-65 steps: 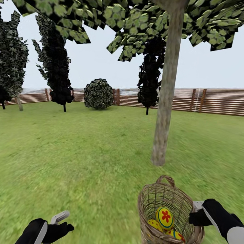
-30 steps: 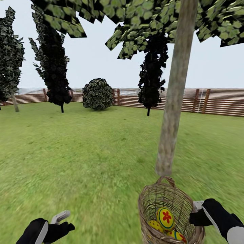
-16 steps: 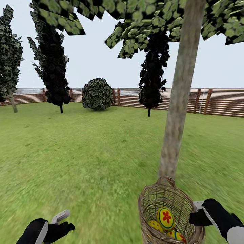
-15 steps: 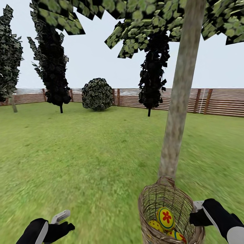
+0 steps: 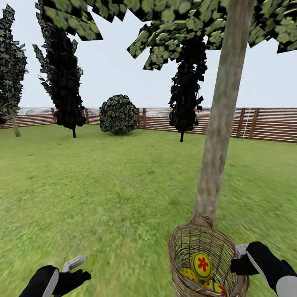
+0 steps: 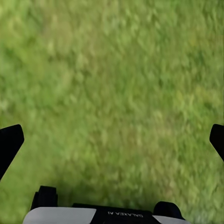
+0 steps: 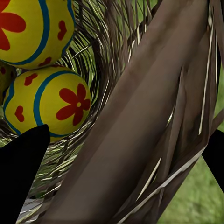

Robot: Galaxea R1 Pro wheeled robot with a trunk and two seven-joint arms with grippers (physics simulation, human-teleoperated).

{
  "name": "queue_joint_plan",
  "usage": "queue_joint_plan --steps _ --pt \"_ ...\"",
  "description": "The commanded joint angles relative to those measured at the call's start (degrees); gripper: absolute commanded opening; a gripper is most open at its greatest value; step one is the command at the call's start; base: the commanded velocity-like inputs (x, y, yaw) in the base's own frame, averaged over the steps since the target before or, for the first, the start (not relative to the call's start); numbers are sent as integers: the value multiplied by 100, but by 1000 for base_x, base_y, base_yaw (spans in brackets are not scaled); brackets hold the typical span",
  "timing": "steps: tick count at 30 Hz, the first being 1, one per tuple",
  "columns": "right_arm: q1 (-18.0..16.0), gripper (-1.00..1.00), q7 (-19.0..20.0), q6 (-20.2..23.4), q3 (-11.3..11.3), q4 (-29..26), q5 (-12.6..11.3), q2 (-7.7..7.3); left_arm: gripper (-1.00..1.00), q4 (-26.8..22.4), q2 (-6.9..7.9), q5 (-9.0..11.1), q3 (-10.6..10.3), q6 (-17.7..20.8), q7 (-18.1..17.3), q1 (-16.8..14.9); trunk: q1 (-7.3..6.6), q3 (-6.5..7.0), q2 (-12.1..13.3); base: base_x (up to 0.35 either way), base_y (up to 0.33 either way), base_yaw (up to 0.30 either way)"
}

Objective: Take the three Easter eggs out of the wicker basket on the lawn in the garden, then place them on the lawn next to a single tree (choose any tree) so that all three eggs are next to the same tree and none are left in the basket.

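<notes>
R gripper clenched on wicker basket rim, 3 Easter eggs inside. Tree trunk at 12 o'clock of basket. L gripper released over lawn.

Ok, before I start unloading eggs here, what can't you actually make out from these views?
- Wicker basket base, head view: cut off by the frame's lower edge.
- Third of the Easter eggs, head view: half hidden behind the basket wall.
- Tree foot: hidden behind the basket handle.
- One right gripper fingertip: hidden behind the basket.
- Left gripper fingers, left wrist view: cut off at both edges.

Basket: rough open-weave wicker. Eggs: smooth, glossy paint. Trunk: rough, matt bark. Fence: slatted wood.
</notes>
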Motion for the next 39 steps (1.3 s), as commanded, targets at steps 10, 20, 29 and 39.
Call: queue_joint_plan --steps 10,20,29,39 --pt "-5 -100 39 14 24 -10 15 -6 100 -5 -1 44 13 39 14 -4 221 -187 -408 0 0 0" --pt "-5 -100 33 12 33 -10 15 3 100 -3 -1 37 4 39 17 -4 440 -367 -809 0 0 0" --pt "-5 -100 33 -3 42 -10 15 11 100 -904 117 37 70 4 14 -4 638 -528 -1170 0 0 0" --pt "-5 -100 34 -13 9 -54 -20 -68 100 -2062 86 282 66 -30 64 -13 857 -708 -1571 0 0 0"
